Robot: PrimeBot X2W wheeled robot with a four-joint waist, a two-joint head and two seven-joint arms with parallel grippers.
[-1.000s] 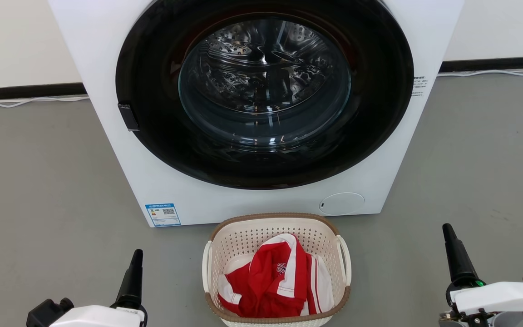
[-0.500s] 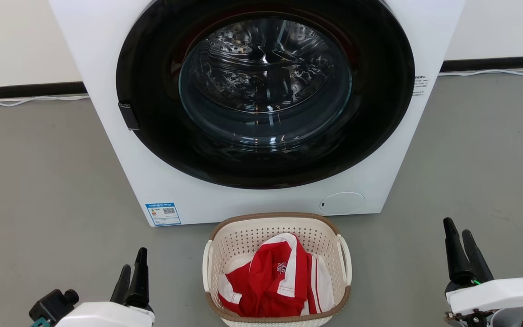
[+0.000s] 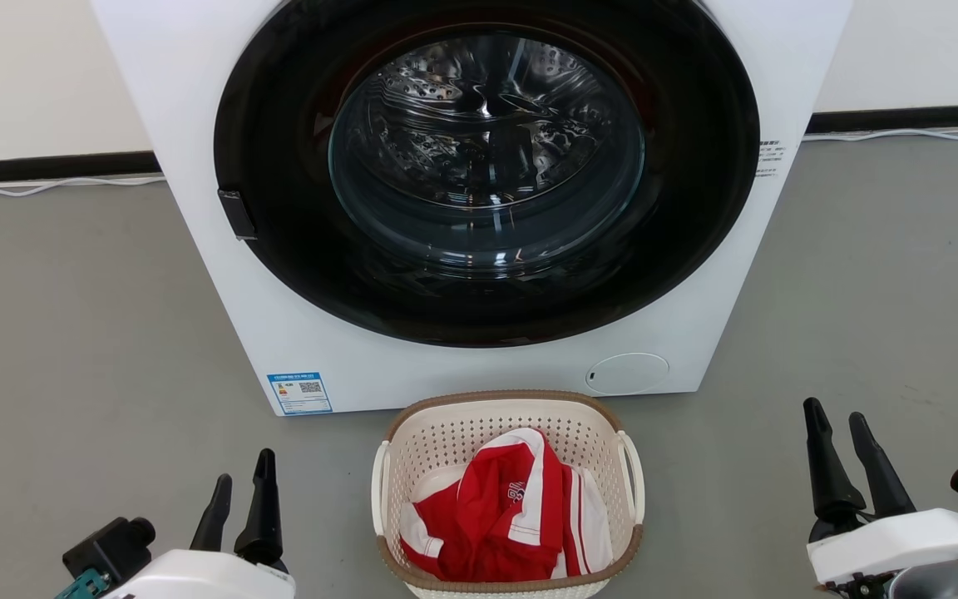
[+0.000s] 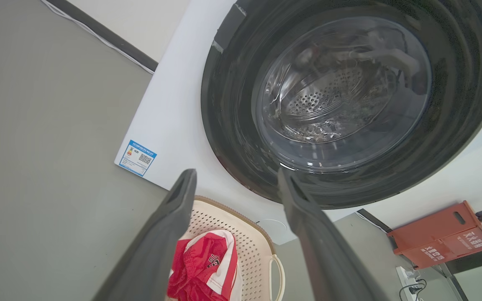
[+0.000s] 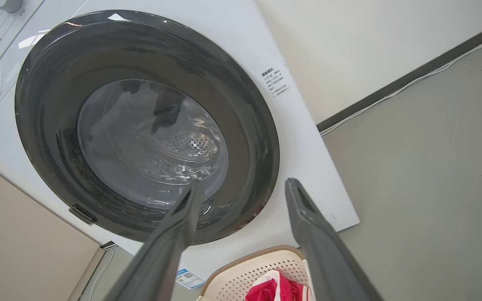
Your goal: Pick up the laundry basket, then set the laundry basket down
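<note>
Laundry basket [image 3: 479,424] sits on the floor [image 3: 71,333] between my left gripper [image 3: 244,467] and right gripper [image 3: 835,410] — both with fingers [image 3: 262,507] apart.

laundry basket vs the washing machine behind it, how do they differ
The laundry basket is far smaller than the washing machine. The basket is cream with a brown rim; the machine is white with a black-ringed door. The basket is open-topped, holding a red and white garment; the machine's drum is behind that shut glass door. Both stand on the grey floor.
</note>
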